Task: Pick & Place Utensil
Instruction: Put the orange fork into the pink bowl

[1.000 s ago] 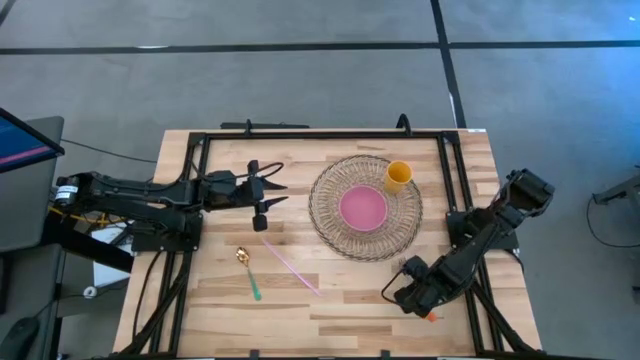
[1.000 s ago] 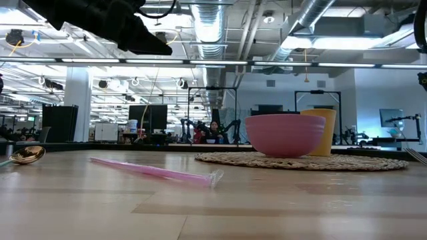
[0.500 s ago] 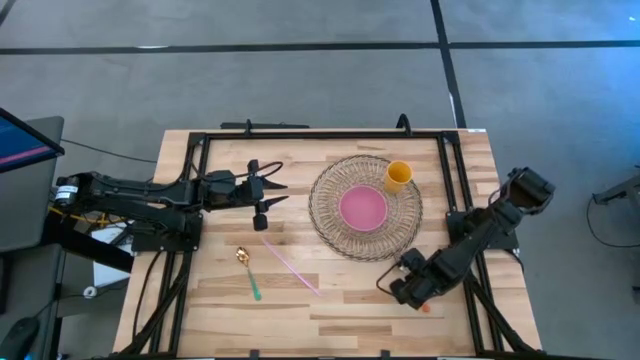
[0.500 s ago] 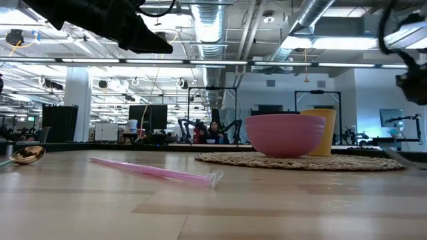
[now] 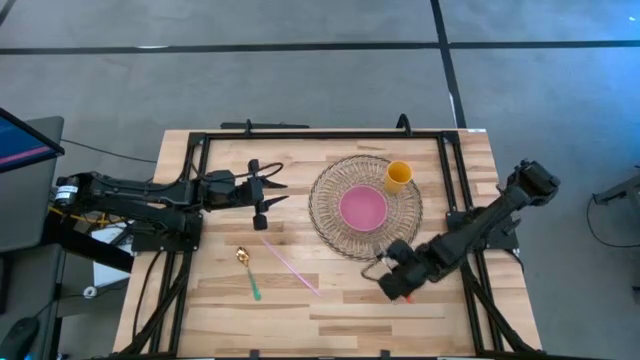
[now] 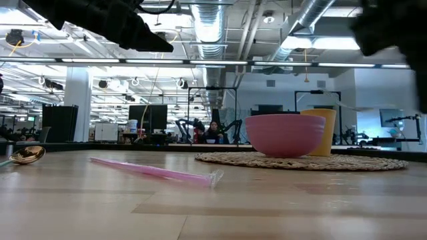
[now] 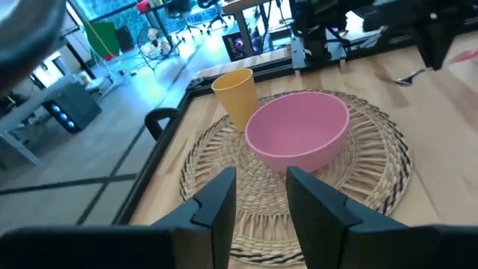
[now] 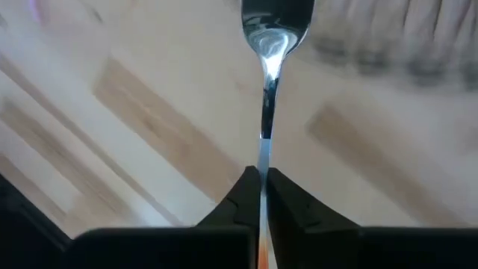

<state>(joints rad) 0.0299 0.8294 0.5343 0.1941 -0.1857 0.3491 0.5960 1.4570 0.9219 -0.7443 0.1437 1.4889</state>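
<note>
The right gripper (image 5: 392,282) is hanging just beside the near edge of the mat (image 5: 325,222), and its fingers (image 8: 243,196) are pressed together on the thin handle of a metal spoon (image 8: 267,52). The spoon is pointing straight forward from the fingers, probably so that its head can be led over the rim of the bowl (image 5: 363,207). In the right wrist view the spoon head is hanging above bare wood, with the woven edge just coming in at the side, so I judge the carrying is under way and the release is not yet near. The bowl is sitting in the middle of the mat with a yellow cup (image 5: 398,176) touching or almost touching its far side; both are likely there as places to put utensils. The left gripper (image 5: 268,192) is waiting over the far left part of the table (image 5: 340,305) with its fingers (image 7: 216,205) spread apart and holding nothing, turned toward the bowl. A gold spoon (image 5: 247,270) with a green handle and a pink straw (image 5: 290,265) are lying near each other on the wood, well apart from the mat, apparently waiting for their turn. In the low view a dark, blurred shape shows at the upper right, but I cannot tell what it is.
</note>
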